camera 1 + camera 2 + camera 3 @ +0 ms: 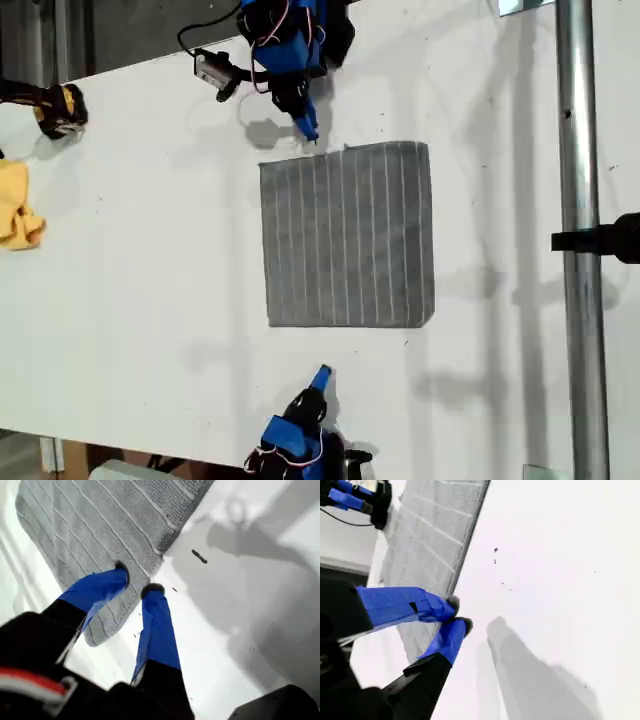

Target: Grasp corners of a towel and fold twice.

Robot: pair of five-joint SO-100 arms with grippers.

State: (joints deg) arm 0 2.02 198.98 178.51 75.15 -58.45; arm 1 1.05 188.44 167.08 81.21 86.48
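1. We hold our first gripper (137,579) at the far side of the towel (347,235), by the corner (262,165) towards the exterior view's left. Its jaws stand a little apart with nothing between them. In the first wrist view one fingertip (121,569) hangs over the cloth and the other over the bare table (150,280), so the towel's edge runs between them, which we judge is the stance for pinching that corner.
2. We cannot tell whether those tips touch the cloth yet.
3. Our second gripper (456,614) waits on the near side, apart from the towel's near edge, roughly opposite the first. Its tips are slightly apart and hold nothing. It would have to spread its jaws wider and reach the near corner (272,322) on the exterior view's left before both arms could lift one side together.
4. The towel lies flat in the middle of the table, squarish, with no fold that we can see, so we judge the first fold is not yet begun.
5. It is grey, a ribbed weave with thin pale stripes running from the near edge to the far one, and its corners are mostly square.
6. It looks soft and limp, so a pinched corner will likely drag the rest behind it
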